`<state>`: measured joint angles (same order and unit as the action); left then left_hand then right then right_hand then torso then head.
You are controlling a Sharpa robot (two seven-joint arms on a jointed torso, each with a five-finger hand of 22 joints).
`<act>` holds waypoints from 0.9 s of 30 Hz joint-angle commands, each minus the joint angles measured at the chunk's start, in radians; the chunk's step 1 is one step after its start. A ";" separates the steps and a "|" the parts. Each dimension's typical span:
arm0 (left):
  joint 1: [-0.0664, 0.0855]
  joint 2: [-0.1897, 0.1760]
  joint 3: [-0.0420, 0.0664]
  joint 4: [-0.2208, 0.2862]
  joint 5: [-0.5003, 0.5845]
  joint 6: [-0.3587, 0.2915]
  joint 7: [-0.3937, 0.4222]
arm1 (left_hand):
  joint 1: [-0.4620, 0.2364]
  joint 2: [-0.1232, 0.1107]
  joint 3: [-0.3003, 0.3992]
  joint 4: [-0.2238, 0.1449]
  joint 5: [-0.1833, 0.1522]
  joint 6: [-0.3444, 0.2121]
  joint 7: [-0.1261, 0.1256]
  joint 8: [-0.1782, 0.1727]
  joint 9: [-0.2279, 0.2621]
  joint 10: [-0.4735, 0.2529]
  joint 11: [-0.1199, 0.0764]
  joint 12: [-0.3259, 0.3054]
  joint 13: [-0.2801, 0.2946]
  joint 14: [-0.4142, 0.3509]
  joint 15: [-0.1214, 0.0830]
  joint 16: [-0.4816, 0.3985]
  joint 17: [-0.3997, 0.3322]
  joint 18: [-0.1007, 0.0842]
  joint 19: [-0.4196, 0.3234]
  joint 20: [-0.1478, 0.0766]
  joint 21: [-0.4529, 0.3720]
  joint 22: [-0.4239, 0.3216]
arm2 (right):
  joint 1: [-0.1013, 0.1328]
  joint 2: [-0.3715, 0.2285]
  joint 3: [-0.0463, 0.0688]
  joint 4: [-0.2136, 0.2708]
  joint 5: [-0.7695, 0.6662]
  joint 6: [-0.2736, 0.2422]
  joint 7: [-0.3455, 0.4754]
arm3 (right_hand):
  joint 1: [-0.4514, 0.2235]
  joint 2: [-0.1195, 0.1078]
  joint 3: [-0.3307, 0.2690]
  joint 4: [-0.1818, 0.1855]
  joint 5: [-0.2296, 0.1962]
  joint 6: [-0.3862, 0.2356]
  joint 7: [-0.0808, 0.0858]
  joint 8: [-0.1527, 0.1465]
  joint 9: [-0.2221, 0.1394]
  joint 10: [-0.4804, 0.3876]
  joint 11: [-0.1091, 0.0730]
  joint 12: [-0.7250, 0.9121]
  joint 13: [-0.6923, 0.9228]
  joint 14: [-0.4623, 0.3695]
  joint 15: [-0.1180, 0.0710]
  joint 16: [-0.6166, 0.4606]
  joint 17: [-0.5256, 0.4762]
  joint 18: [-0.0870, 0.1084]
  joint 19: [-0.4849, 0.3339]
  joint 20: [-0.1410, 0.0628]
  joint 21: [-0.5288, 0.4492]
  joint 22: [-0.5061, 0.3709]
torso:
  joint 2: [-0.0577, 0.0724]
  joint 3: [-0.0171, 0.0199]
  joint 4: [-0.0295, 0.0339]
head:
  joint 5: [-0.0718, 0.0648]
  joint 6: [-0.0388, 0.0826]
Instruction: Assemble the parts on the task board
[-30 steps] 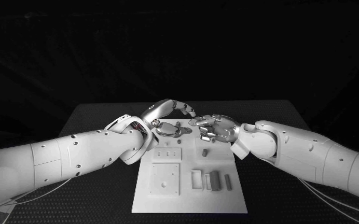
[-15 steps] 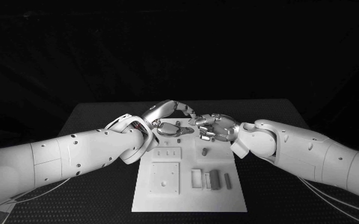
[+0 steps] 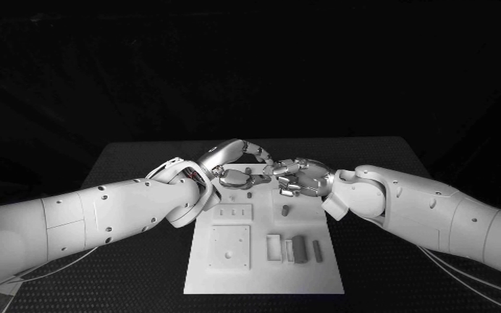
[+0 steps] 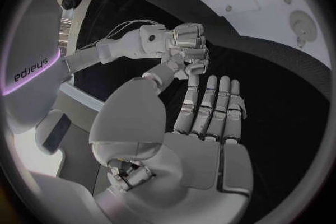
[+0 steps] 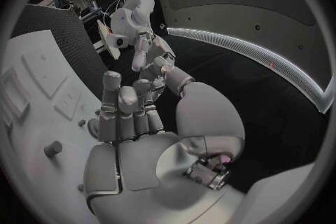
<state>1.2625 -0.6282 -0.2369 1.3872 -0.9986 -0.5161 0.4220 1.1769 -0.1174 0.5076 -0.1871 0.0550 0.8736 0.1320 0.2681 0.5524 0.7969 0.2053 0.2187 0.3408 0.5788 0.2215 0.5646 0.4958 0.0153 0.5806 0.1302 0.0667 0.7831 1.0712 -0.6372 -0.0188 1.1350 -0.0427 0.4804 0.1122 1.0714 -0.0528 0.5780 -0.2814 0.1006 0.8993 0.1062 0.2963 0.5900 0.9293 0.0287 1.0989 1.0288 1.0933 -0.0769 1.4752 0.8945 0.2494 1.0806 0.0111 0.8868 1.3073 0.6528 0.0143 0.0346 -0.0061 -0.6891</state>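
Observation:
The white task board (image 3: pixel 266 269) lies lengthwise on the black table. My two hands meet over its far end. My left hand (image 3: pixel 238 167) reaches across from the left, fingers curved, with nothing in the palm. Its thumb touches my right hand (image 3: pixel 300 177), whose fingers are bent at the tips (image 5: pixel 122 103); I cannot see whether anything sits between them. A short grey peg (image 3: pixel 284 211) stands mid-board. Two grey bars (image 3: pixel 300 249) lie near the front right. A round grey part (image 4: pixel 302 19) rests on the board's far end.
A square recessed block (image 3: pixel 229 248) with a hole sits at the board's front left, and a small slotted plate (image 3: pixel 235 215) behind it. Black table (image 3: pixel 136 161) shows on both sides of the board. Both forearms flank the board's middle.
My left hand has barely moved. The right hand has barely moved.

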 commanded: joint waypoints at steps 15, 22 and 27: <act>0.000 0.002 0.001 0.005 0.014 0.019 0.013 | 0.017 0.037 -0.004 -0.022 -0.003 0.023 0.002 0.011 -0.007 -0.015 0.004 0.023 -0.003 -0.005 -0.001 -0.001 0.000 -0.015 -0.018 0.005 0.001 -0.006 | 0.000 0.004 0.001 -0.021 -0.018 0.037 -0.001 | -0.006 0.003 -0.003 -0.001 0.005 0.026 0.030 0.003 0.003 -0.010 -0.001 0.006 -0.003 -0.010 -0.001 0.004 0.001 0.012 -0.010 0.001 -0.002 0.021 | 0.000 -0.0005 0.0003 | -0.005 -0.006; 0.000 0.000 0.001 0.011 0.014 0.017 0.016 | 0.042 0.045 0.011 -0.047 -0.003 0.038 0.004 0.016 -0.011 -0.014 0.002 0.039 -0.005 -0.004 -0.003 -0.003 0.000 -0.015 -0.020 0.006 0.002 -0.008 | 0.000 0.004 0.001 -0.024 -0.018 0.037 -0.001 | -0.007 0.003 -0.004 0.000 0.005 0.026 0.031 0.003 0.003 -0.011 -0.001 0.006 -0.004 -0.011 -0.001 0.004 0.001 0.012 -0.011 0.001 -0.002 0.021 | 0.000 0.0000 0.0005 | -0.006 -0.010; 0.000 -0.001 0.001 0.008 0.023 0.008 0.019 | 0.046 0.054 0.025 -0.048 -0.003 0.055 0.001 0.023 -0.011 -0.009 -0.001 0.051 -0.006 0.002 -0.005 -0.001 0.000 -0.015 -0.020 0.007 0.003 -0.009 | 0.000 0.003 0.001 -0.029 -0.018 0.034 -0.003 | -0.008 0.002 -0.004 0.000 0.005 0.024 0.031 0.002 0.003 -0.012 -0.001 0.007 -0.005 -0.012 -0.001 0.004 0.001 0.012 -0.012 0.002 -0.002 0.021 | 0.000 -0.0002 0.0001 | -0.006 -0.011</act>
<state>1.2626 -0.6296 -0.2368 1.3929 -0.9889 -0.5062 0.4236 1.2161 -0.0678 0.5273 -0.2333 0.0548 0.9232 0.1325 0.2875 0.5390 0.7862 0.2091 0.2669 0.3362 0.5788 0.2215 0.5646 0.4956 0.0154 0.5682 0.1356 0.0667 0.7759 1.0713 -0.6334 -0.0187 1.1095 -0.0569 0.4976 0.1074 1.0716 -0.0529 0.5780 -0.2815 0.1006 0.8993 0.1062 0.2932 0.5938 0.9221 0.0286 1.0989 1.0245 1.0878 -0.0789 1.4752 0.8950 0.2494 1.0733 0.0111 0.8869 1.3073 0.6524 0.0140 0.0349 -0.0122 -0.6994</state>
